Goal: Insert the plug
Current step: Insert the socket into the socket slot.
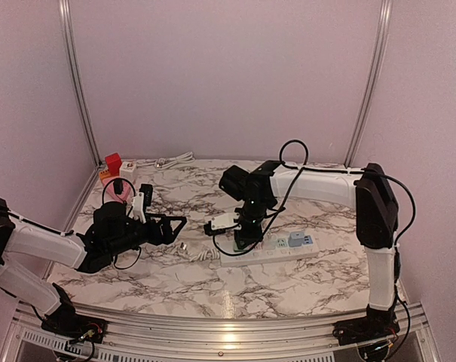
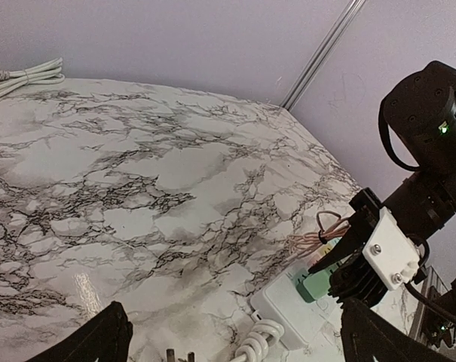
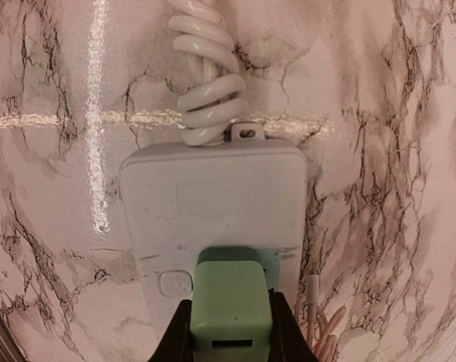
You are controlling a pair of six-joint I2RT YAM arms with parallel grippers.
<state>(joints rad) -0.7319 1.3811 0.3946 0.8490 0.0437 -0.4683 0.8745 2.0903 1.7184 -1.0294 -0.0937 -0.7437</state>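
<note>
A white power strip (image 1: 276, 250) lies on the marble table right of centre. My right gripper (image 1: 245, 238) reaches down over its left end, shut on a pale green plug (image 3: 231, 305) whose base meets the strip's face (image 3: 212, 196); its prongs are hidden. The left wrist view shows the same green plug (image 2: 323, 283) under the right gripper (image 2: 347, 276). My left gripper (image 1: 172, 224) hovers to the left of the strip, open and holding nothing, with its dark fingers (image 2: 99, 339) wide apart at the bottom of its view.
The strip's coiled white cord (image 3: 207, 90) runs off its left end toward two loose metal prongs (image 2: 179, 354). A grey-blue adapter (image 1: 296, 240) sits further right in the strip. Pink wires (image 2: 318, 234) lie by the green plug. A red box (image 1: 112, 164) and white cable (image 1: 171, 160) are at the back left.
</note>
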